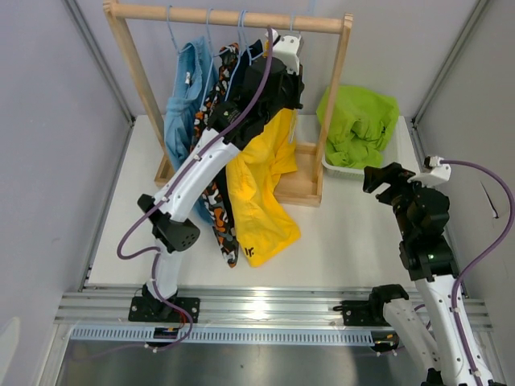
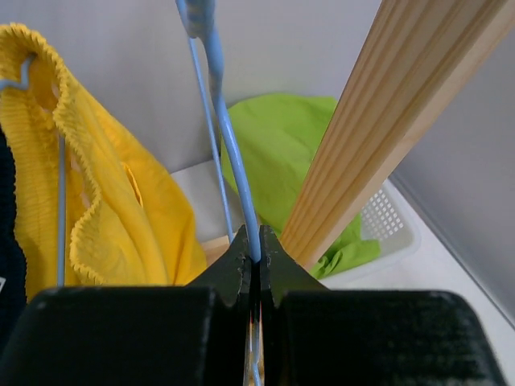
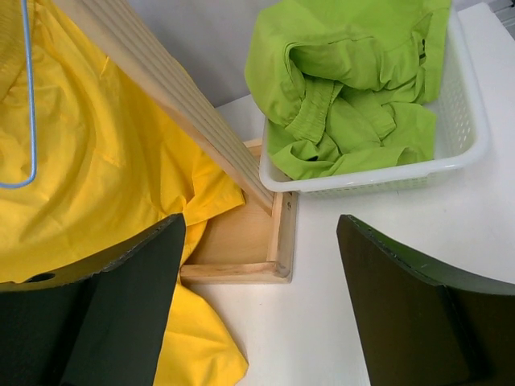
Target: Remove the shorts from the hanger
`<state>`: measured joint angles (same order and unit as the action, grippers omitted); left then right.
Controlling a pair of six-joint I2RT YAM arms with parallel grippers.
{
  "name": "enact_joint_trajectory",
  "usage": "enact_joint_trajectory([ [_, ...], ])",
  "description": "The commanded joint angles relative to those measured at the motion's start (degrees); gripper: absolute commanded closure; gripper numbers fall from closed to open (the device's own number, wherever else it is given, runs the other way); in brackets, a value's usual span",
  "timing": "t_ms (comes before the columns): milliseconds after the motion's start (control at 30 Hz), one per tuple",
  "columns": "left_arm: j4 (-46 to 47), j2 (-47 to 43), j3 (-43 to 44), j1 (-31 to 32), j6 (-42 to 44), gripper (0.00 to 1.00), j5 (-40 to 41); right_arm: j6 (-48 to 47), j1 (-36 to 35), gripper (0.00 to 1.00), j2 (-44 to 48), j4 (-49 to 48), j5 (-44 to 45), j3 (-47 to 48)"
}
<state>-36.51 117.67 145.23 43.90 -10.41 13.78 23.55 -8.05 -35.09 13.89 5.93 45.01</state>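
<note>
Left gripper (image 2: 256,251) was clamped tight on the blue hanger (image 2: 235,165) wire, we noted, just beside the yellow shorts (image 2: 105,201) hanging from the rack (image 1: 233,15). We found the right gripper (image 3: 261,225) spread wide, holding nothing, near the basket (image 3: 471,121) containing the lime green shorts (image 3: 346,88).

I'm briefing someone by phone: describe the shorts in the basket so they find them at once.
Find the wooden rack at the table's back; a white basket sits just right of it. The shorts crumpled inside are lime green, the only pair not hanging.
</note>
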Motion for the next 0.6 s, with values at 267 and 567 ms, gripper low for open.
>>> enact_joint_trajectory([
  [267, 9.79, 3.71, 3.31, -1.53, -1.98, 1.00, -2.61, 0.09, -1.09, 0.17, 1.34, -0.62, -1.01, -0.54],
  [567, 9.44, 7.75, 3.39, -4.09, -4.53, 0.94, -6.13, 0.70, -1.52, 0.18, 1.08, -0.62, -1.89, -1.51],
])
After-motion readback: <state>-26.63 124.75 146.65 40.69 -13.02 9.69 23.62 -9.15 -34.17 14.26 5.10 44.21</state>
